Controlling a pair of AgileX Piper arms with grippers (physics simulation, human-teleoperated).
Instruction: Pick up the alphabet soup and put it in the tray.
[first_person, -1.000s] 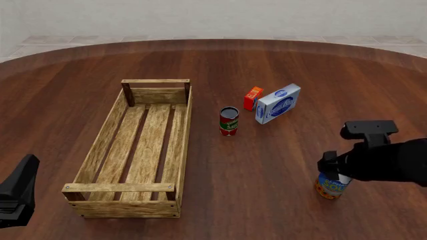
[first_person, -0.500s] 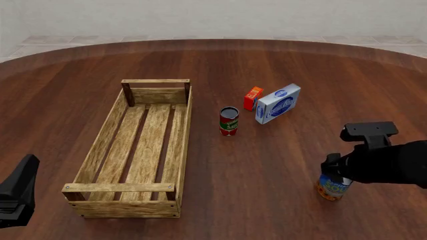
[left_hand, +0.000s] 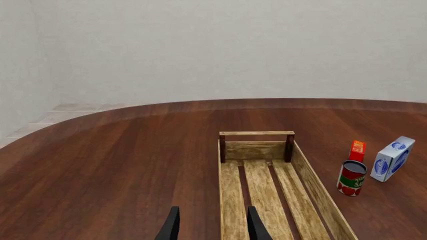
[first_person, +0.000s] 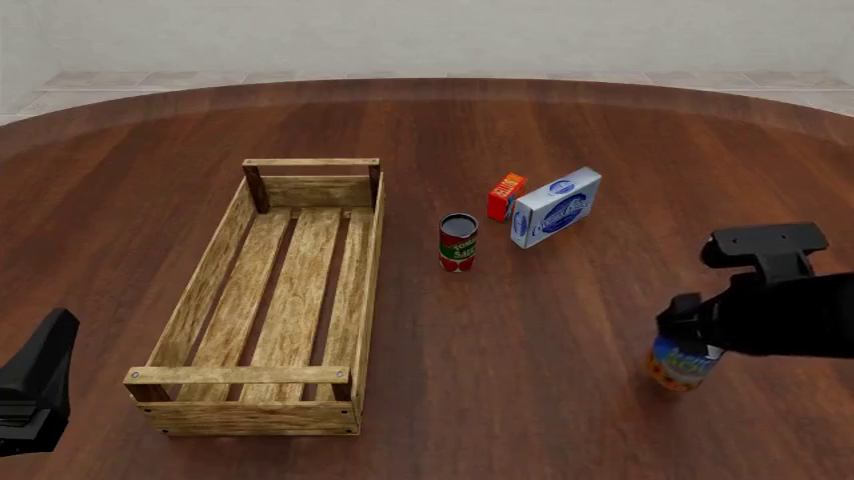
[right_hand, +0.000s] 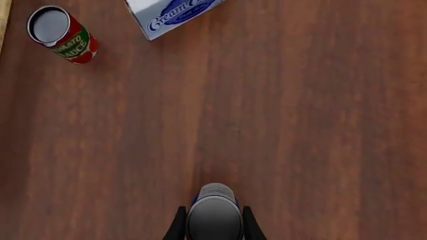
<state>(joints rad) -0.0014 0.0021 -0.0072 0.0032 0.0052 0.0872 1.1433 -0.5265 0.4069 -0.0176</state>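
Dark wood-grain table is backed by a plain pale wall; "TOMATO SAUCE" is read on the red-green can, "Cream" on the white box. Alphabet soup is clasped between the right gripper fingers near the table's right side, well apart from the tray. Left gripper jaws are parted, holding nothing.

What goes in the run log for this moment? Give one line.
phase: grasp | right fingers around alphabet soup | soup right of tray, outside it | left gripper open, idle by tray

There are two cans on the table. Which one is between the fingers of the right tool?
The alphabet soup, the can with the blue label and orange lower band, near the right tool. The red-and-green tomato sauce can stands alone beside the tray.
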